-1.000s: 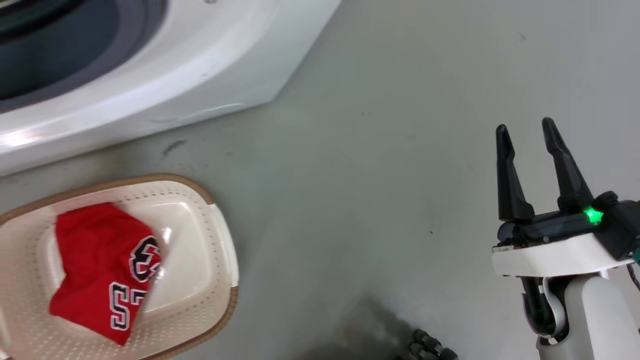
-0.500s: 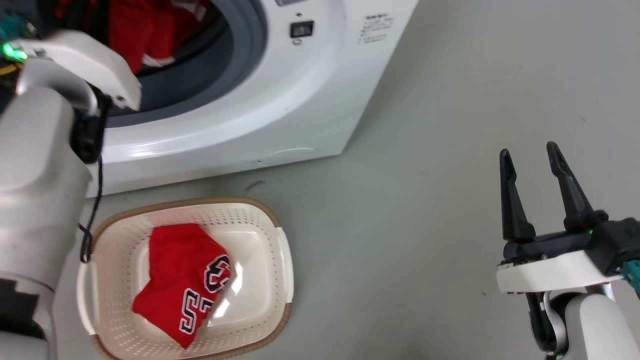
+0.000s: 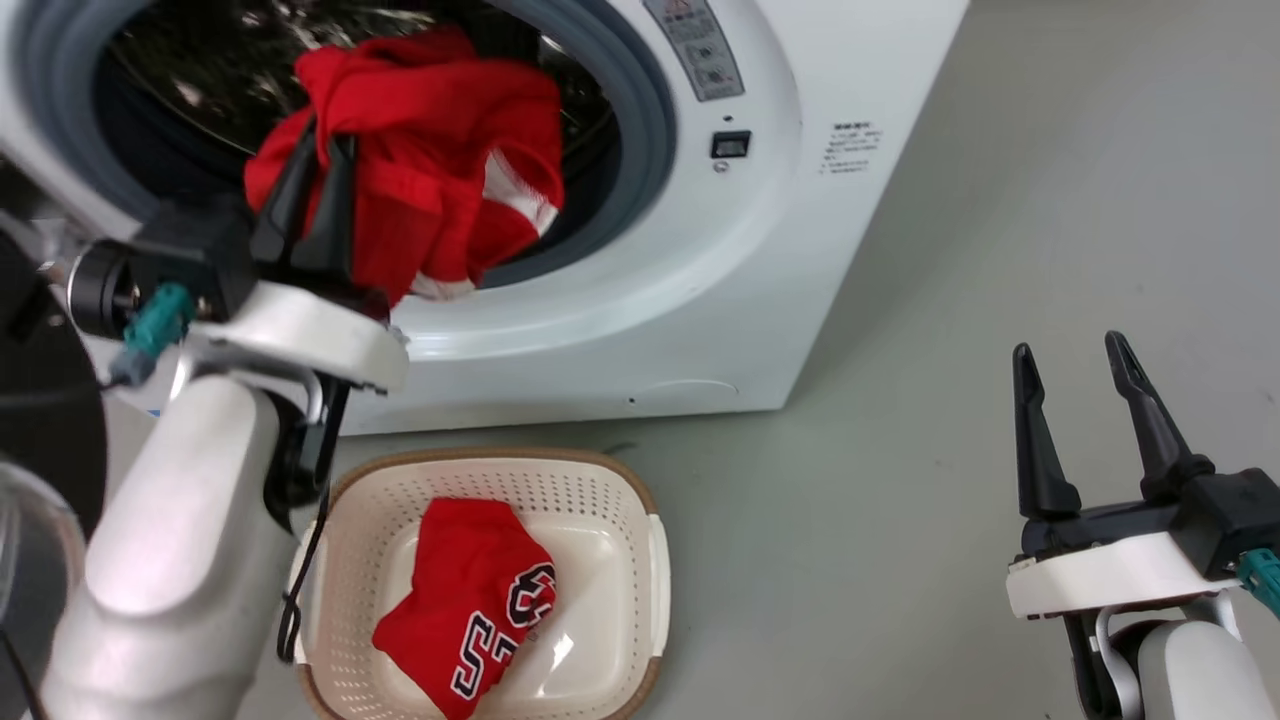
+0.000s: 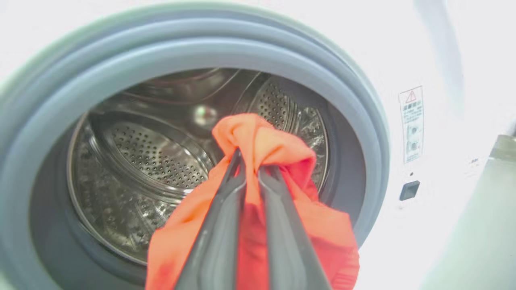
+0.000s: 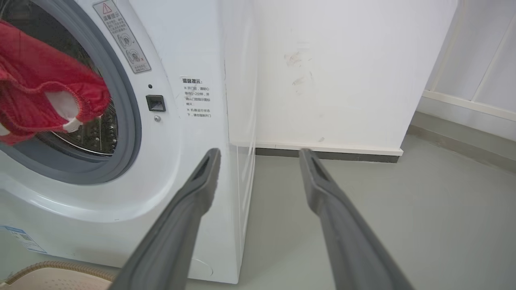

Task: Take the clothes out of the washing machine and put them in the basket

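The washing machine (image 3: 700,330) stands with its porthole open to us, the steel drum (image 4: 161,161) gleaming behind the grey gasket (image 3: 645,130). Just below its front sits the basket (image 3: 480,462) on the floor (image 3: 900,300), with one red jersey (image 3: 460,600) lying inside. Up at the opening, the second red garment (image 3: 450,170) hangs bunched at the porthole's mouth. It's pinched in the left gripper (image 3: 322,150), jaws closed tight on a fold, cloth draping either side. The right gripper (image 3: 1070,347) hovers well apart over bare floor, jaws spread wide, holding nothing.

The danger here, I'd say, is that the grip is on one thin fold, so the cloth could slide free on the way down. The trailing hem with its white trim may catch on the gasket lip. A loose drop could also drape over the basket's rim or land on the floor beside it.

Now the writing: the jersey shows a bold 5 in black and white, its neighbour folded under. Beside the porthole there's a warning sticker (image 3: 700,45) with a red triangle. Lower down is a small printed block (image 3: 850,145) of Chinese characters, too fine to read. A brand name I cannot make out
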You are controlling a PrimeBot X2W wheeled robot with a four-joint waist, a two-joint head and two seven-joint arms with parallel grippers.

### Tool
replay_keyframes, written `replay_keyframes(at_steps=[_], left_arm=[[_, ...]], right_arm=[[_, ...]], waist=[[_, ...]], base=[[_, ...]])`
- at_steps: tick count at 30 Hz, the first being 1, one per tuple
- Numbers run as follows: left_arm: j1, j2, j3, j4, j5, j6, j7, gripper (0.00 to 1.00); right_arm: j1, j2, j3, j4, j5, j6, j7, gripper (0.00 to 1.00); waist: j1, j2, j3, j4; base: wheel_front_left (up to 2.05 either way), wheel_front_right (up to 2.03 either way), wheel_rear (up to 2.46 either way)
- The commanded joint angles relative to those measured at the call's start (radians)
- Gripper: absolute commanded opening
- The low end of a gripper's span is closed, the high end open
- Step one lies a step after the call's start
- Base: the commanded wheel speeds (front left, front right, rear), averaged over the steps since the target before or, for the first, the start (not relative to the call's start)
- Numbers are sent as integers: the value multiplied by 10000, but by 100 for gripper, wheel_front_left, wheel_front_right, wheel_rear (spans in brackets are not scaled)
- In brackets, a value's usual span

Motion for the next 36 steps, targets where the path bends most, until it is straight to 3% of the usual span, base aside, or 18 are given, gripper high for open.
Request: replay_keyframes(at_steps=[1, 7, 14, 23, 36], left_arm=[[367, -55, 92, -290, 96, 40, -48, 0], [1927, -224, 201, -1822, 447, -123, -38, 0], [3554, -309, -287, -2564, 266, -423, 81, 0], [3683, -535, -1127, -1164, 547, -705, 209, 0], [1846, -1060, -1740, 2422, 1313, -1093, -24, 0]], right_arm=[[135, 7, -33, 24, -19, -10, -20, 100], [333, 6, -64, 98, -53, -10, -20, 100], [404, 6, -94, 1, 4, -10, -20, 100], [-114, 6, 98, -143, -40, -10, -20, 100], [-1023, 9, 277, -524, 117, -11, -20, 100]], waist=[[3, 0, -349, 316], [3, 0, -704, 607], [3, 0, -556, 790], [3, 0, 520, 446], [3, 0, 3245, -511]], base=[[0, 0, 0], [0, 0, 0], [0, 0, 0], [0, 0, 0], [0, 0, 0]])
